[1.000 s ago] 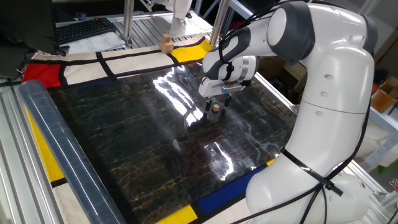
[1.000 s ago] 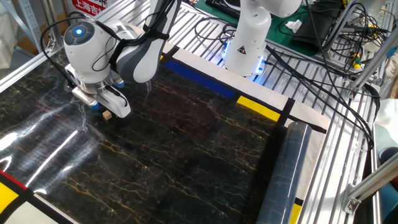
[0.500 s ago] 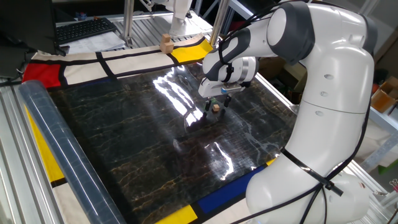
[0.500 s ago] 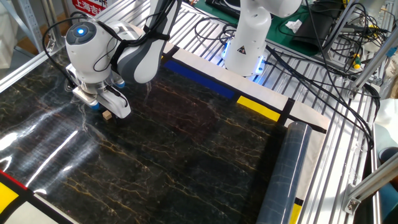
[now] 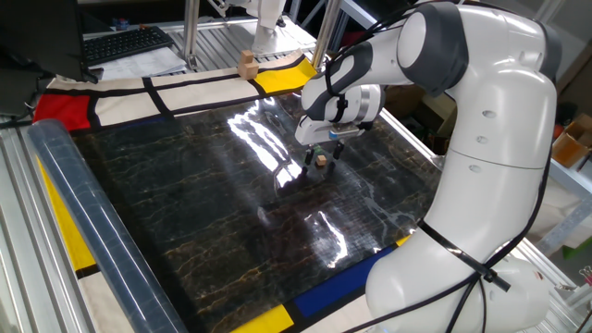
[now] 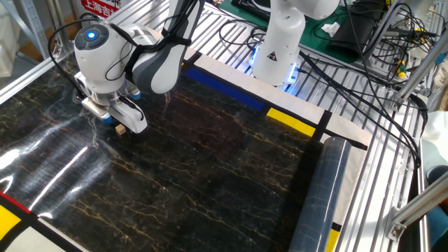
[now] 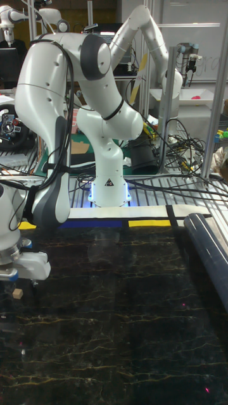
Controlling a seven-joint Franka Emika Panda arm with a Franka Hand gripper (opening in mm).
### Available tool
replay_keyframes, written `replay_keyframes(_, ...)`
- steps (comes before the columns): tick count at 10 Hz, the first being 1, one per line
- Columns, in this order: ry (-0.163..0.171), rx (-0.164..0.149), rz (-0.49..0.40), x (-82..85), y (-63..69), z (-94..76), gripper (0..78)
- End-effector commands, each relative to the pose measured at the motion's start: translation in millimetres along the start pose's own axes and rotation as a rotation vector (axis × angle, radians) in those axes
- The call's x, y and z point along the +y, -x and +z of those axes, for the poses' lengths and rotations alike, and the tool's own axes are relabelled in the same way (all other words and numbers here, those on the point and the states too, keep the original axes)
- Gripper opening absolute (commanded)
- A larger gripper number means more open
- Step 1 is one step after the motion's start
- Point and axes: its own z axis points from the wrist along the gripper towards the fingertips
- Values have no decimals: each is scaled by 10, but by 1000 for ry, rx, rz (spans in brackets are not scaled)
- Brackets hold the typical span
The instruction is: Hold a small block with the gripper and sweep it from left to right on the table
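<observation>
The small block (image 5: 320,160) is a tiny tan cube resting on the glossy black marble table (image 5: 185,203), towards its right side in one fixed view. My gripper (image 5: 321,157) reaches down over it, with the dark fingers close on either side, and is open. The other fixed view shows the small block (image 6: 120,129) poking out under the white gripper (image 6: 119,126) at the table's (image 6: 210,175) far left. The tall fixed view has the small block (image 7: 18,294) at the left edge under the gripper (image 7: 17,290), touching the table (image 7: 126,316).
A larger tan wooden block (image 5: 246,63) stands on the white panel at the back. A long grey roll (image 5: 83,231) lies along one table edge, also seen as the roll (image 6: 322,196) and the roll (image 7: 209,253). A second white arm's base (image 7: 107,183) stands behind the table.
</observation>
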Motion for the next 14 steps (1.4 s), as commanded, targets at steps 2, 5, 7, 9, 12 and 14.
replay_keyframes(2,0,-12,3,-6,11,-11,774)
replay_keyframes(5,1,-16,8,-5,12,-9,774)
replay_keyframes(7,1,-17,11,-5,12,-8,774)
replay_keyframes(9,4,-20,20,-4,14,-1,774)
replay_keyframes(12,5,-27,26,0,17,20,774)
replay_keyframes(14,5,-27,25,0,17,20,774)
